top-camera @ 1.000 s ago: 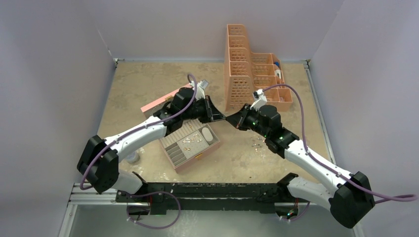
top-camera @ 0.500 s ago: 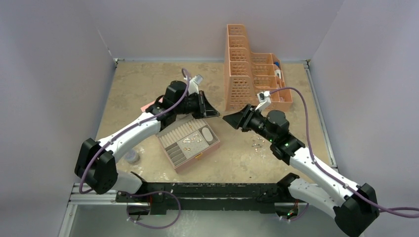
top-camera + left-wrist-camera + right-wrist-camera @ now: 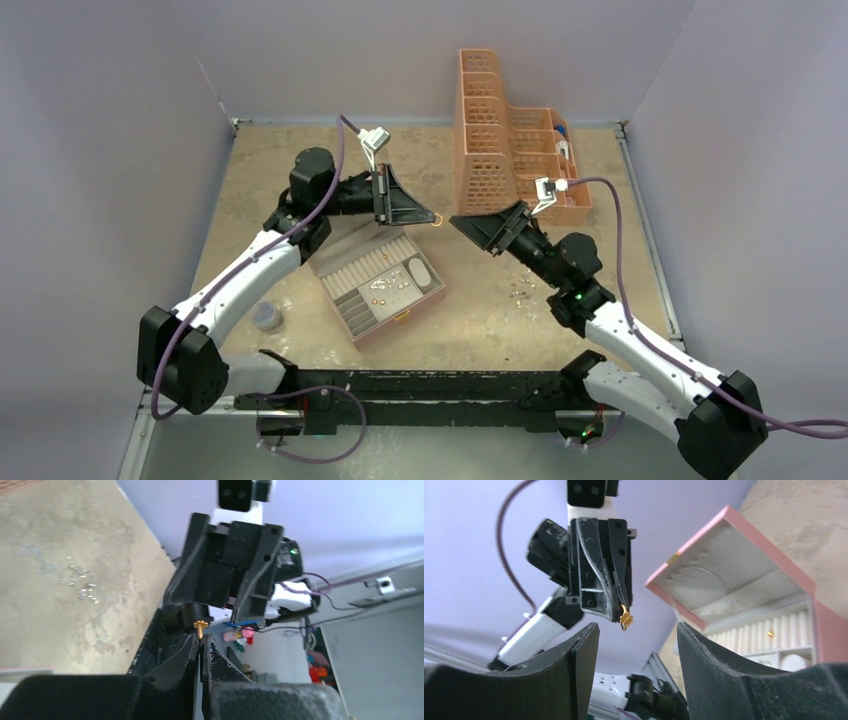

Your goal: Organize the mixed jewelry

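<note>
Your left end effector (image 3: 431, 217) pinches one gold ring (image 3: 200, 626) in the air at mid-frame. The right end effector (image 3: 472, 229) gapes wide just beside it, holding nothing. Other jewelry pieces (image 3: 520, 290) lie loose on the worktop (image 3: 290, 150) right of centre, and more sit inside the pink box (image 3: 398, 324).

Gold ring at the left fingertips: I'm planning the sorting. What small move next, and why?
Probably bring the right gripper to the gold ring to take it over: the left gripper alone pinches it, and the right gripper stands open, clear of it.
</note>
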You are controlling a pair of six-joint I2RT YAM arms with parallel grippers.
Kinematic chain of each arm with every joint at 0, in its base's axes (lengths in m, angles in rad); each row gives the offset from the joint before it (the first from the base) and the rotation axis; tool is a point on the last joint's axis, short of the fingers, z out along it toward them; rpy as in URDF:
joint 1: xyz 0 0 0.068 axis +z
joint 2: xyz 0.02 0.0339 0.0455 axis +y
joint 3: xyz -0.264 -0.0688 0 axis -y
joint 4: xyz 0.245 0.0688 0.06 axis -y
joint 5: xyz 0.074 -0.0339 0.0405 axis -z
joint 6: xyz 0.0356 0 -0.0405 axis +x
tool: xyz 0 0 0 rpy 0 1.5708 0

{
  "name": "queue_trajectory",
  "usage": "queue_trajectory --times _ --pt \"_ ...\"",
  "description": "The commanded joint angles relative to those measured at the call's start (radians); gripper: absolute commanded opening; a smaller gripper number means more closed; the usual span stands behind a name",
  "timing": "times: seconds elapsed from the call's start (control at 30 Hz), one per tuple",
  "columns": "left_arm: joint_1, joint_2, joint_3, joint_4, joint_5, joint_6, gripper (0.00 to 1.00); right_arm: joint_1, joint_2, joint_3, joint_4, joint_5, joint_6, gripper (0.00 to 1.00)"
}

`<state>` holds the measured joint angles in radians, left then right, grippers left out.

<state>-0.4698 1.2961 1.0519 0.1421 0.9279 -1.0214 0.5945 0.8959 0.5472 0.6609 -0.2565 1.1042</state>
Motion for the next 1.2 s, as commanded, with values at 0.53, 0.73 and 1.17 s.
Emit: queue_trajectory --times 0.53,0.73,1.17 --pt "0.016 -0.035 -0.049 0.311 0.147 -0.196 0.0 0.002 0.123 0.052 0.374 -0.236 0.155 0.42" --pt "0.016 -0.038 -0.056 0.313 0.147 -0.194 0.0 0.002 0.144 0.055 0.381 -0.237 0.164 0.36" --pt "0.016 -0.046 -0.067 0.31 0.143 -0.188 0.0 0.002 0.139 0.049 0.396 -0.218 0.163 0.2"
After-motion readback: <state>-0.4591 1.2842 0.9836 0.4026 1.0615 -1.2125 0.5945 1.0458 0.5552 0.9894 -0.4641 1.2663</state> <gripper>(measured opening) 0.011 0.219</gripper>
